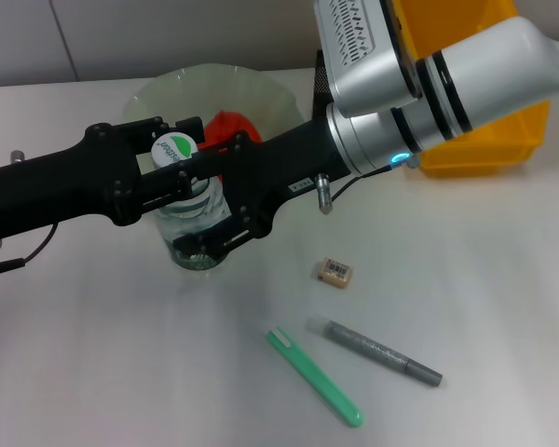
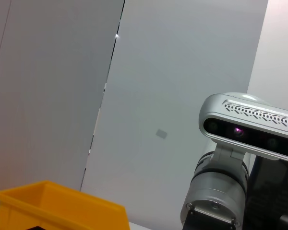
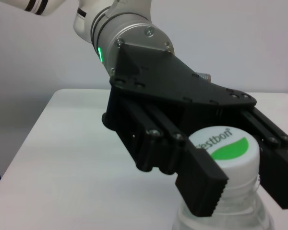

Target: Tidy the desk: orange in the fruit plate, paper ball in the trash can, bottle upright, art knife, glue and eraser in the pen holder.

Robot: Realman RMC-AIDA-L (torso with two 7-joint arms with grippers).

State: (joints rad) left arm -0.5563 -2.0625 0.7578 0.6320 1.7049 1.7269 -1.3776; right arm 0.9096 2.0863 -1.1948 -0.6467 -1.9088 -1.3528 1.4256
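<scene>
two containers sit beyond the upright bottle [image 1: 191,209]: the yellow trash can [image 1: 489,140], contents hidden, and the fruit plate [image 1: 261,93] holding the orange [image 1: 231,124]. the right claw [image 1: 188,194] grips the bottle below its cap. the eraser [image 1: 334,271] lies on the bench [image 1: 484,279] beside the bottle.

Bright even overhead light, soft faint shadows, sharp focus
</scene>
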